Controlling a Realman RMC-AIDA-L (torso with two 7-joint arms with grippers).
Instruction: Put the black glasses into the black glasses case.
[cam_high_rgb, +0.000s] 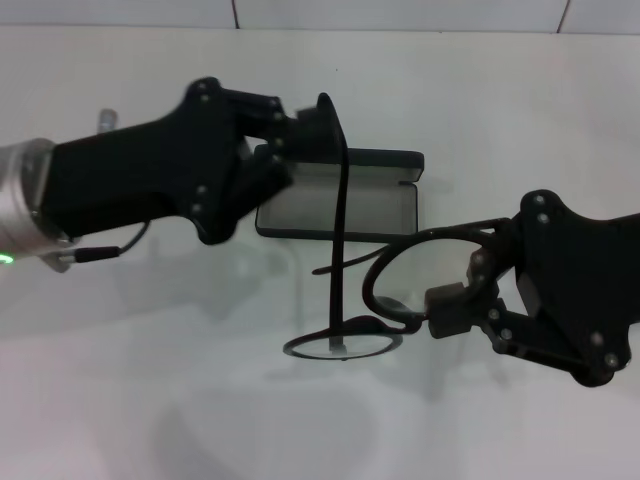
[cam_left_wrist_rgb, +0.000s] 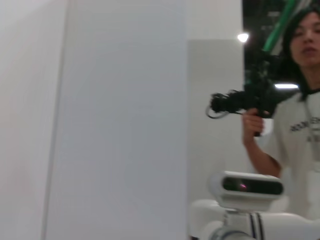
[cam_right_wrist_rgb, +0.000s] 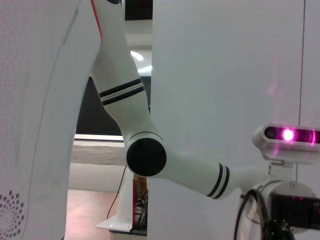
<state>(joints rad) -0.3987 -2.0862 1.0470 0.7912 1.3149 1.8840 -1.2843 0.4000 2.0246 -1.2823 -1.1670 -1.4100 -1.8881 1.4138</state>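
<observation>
White table (cam_high_rgb: 120, 400) | both grippers (left (cam_high_rgb: 325, 125), right (cam_high_rgb: 425, 310)) clamp black glasses (cam_high_rgb: 345, 300) aloft

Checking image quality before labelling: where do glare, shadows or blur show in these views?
Head view: soft shadows under the black glasses on the white table; the black glasses case stays readable. Left wrist view: bystander blurred. Right wrist view: magenta glare at the camera light.

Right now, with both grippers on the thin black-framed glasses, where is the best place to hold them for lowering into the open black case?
Probably the side of the frame near the hinge, where the right gripper already pinches the thin black-framed glasses, coming from the robot's right. The left gripper holds one slim temple tip, which would likely flex. The open black glasses case lies just beyond on the white table.
</observation>
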